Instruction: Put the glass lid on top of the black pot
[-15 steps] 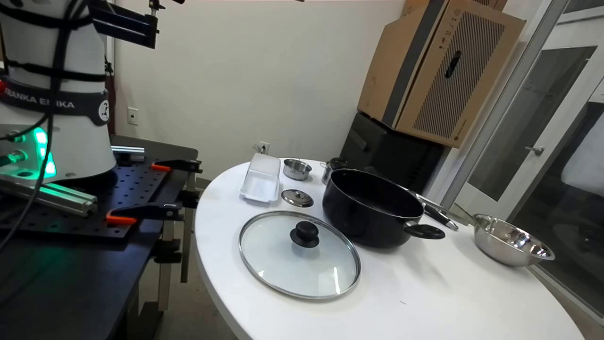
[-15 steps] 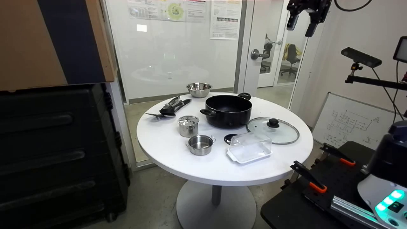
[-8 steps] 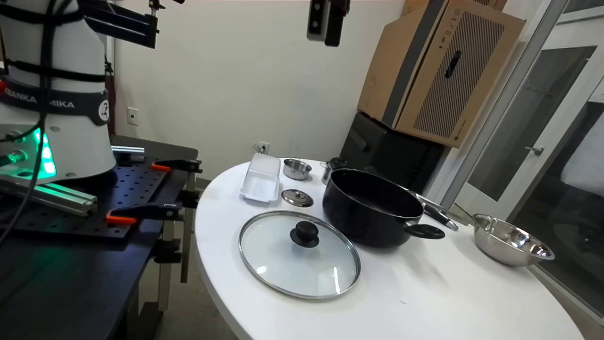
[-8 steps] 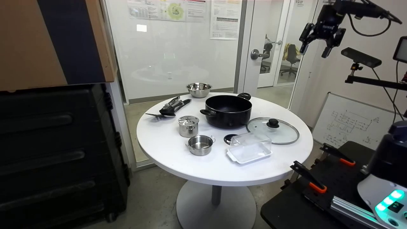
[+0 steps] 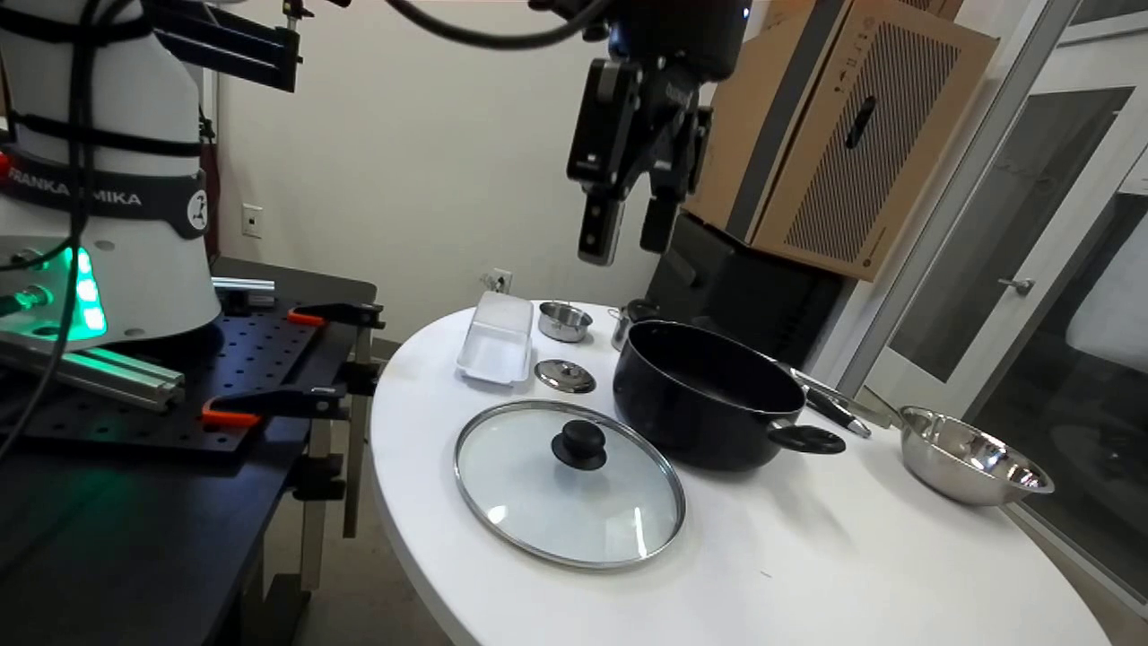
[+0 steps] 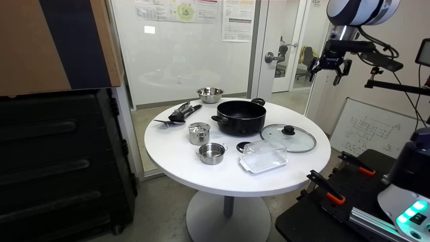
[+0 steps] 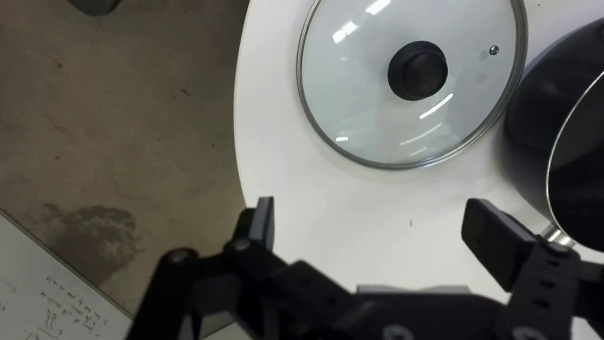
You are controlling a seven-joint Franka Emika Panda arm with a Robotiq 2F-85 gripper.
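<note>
The glass lid (image 5: 538,511) lies flat on the white table, black knob (image 5: 581,441) up; it also shows in an exterior view (image 6: 299,143) and the wrist view (image 7: 358,99). The black pot (image 5: 686,413) stands upright beside the lid, with its top uncovered. It shows too in an exterior view (image 6: 240,126), and partly at the right edge of the wrist view (image 7: 531,123). My gripper (image 5: 628,251) is open and empty, fingers down, well above the table. In the wrist view its fingers (image 7: 369,210) are wide apart, with the lid ahead of them and touching neither.
A clear plastic dish (image 6: 263,163), a small steel pot (image 6: 211,154), a lidded steel pot (image 6: 199,135) and a small steel lid (image 5: 565,377) stand near the pot. Black utensils (image 6: 181,114) and a steel bowl (image 5: 973,462) lie farther off. The table edge (image 7: 236,118) runs left of the lid.
My gripper has come down into view from above in one exterior view and is lower over the table. It stays open. The lid and the pot have not moved.
</note>
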